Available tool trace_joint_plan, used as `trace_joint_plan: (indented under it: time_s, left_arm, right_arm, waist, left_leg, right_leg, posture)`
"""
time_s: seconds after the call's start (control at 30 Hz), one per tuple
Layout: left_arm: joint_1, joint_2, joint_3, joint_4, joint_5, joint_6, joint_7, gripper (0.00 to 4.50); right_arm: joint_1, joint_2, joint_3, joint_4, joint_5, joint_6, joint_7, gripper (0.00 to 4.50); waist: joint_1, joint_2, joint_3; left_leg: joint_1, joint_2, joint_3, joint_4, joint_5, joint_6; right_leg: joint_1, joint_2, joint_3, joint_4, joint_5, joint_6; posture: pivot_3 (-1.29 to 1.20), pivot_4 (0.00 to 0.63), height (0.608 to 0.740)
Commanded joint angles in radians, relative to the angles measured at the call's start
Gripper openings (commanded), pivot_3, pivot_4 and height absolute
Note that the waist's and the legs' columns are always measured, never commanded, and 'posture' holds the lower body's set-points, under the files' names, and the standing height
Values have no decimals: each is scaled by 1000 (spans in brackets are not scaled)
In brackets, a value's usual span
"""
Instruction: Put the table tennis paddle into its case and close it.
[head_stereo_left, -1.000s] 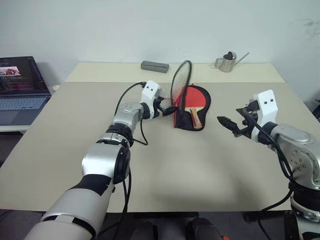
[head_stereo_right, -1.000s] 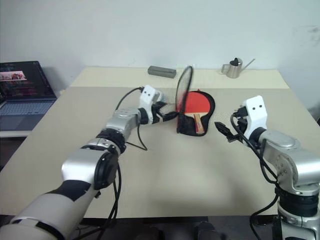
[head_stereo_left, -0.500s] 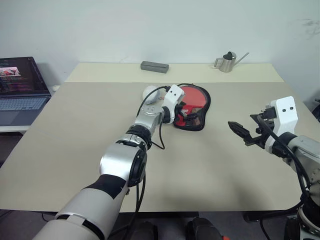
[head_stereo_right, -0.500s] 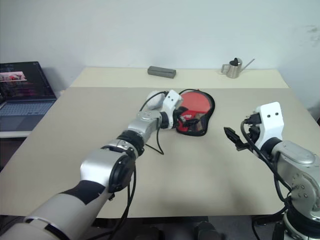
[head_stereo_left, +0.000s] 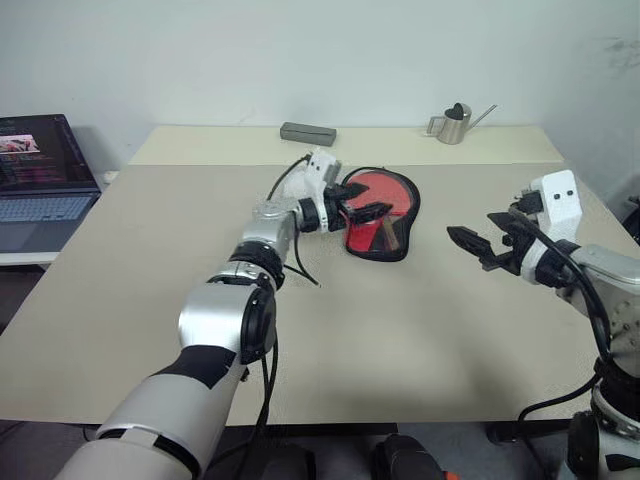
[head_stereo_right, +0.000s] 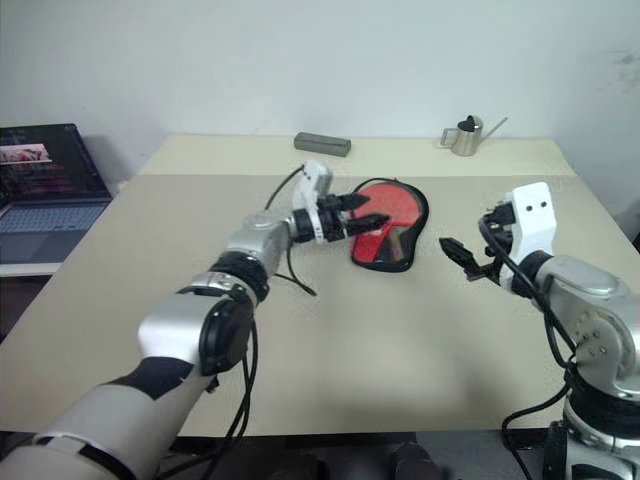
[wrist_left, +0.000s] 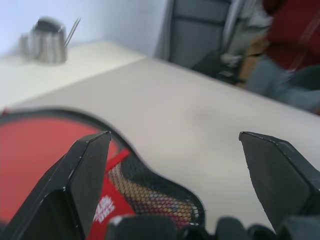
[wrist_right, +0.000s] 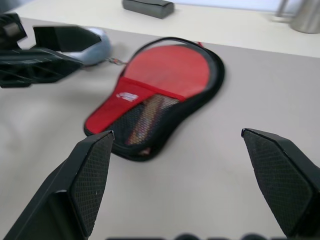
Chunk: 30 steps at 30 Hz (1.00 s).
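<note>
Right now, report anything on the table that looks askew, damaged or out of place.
Nothing stands out. The case lies flat on the table with its lid folded down over the table tennis paddle, whose red face shows through the clear side. Whether the zipper is run shut cannot be told. Both grippers, left and right, hang open, holding nothing.

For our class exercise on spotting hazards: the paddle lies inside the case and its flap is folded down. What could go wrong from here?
1. The left hand hovers open right above the case; a low pass might snag the flap or drag the case along the table.
2. Nothing pins the case, since the right hand is open and apart from it, so pulling the zipper may slide it instead of closing it.
</note>
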Motion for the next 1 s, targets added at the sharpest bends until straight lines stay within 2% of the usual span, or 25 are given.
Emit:
trace_joint_plan:
  time_s: [0.03,0.27,0.4,0.7,0.87,1.0]
  left_arm:
    - [24,109,13,-86,-41,10,-97,4500]
    - [154,216,14,-261,-105,93,-144,4500]
    - [246,235,-2,-462,-147,166,-157,4500]
    - [448,311,-34,-927,-253,368,-128,4500]
    - [513,350,-30,-1065,-306,443,-95,4500]
    - [549,381,-33,-1104,-327,468,-77,4500]
  right_arm:
    - [-70,17,59,94,-16,-105,21,4485]
    - [-146,10,178,298,-68,-281,99,4485]
    - [-171,4,217,400,-94,-358,151,4485]
    - [-233,19,274,579,-135,-449,224,4485]
    - [-252,32,296,647,-156,-477,240,4485]
    - [-271,52,290,713,-168,-487,237,4485]
  waist:
    - [-6,0,0]
    - [-10,0,0]
    - [4,0,0]
    - [-1,0,0]
    - [1,0,0]
    - [1,0,0]
  left_leg:
    - [0,0,0,0,0,0]
    - [0,1,0,0,0,0]
    - [-2,1,-1,1,0,0]
    - [0,2,0,1,0,0]
    - [0,2,0,1,0,0]
    - [0,2,0,1,0,0]
  right_leg:
    - [0,0,0,0,0,0]
    - [0,0,0,0,0,0]
    - [0,-1,-1,-1,0,0]
    - [0,-1,0,0,0,0]
    - [0,-1,0,0,0,0]
    - [0,-1,0,0,0,0]
  posture:
    - [0,150,740]
    - [0,150,740]
    - [0,150,740]
    - [0,150,740]
    - [0,150,740]
    - [0,150,740]
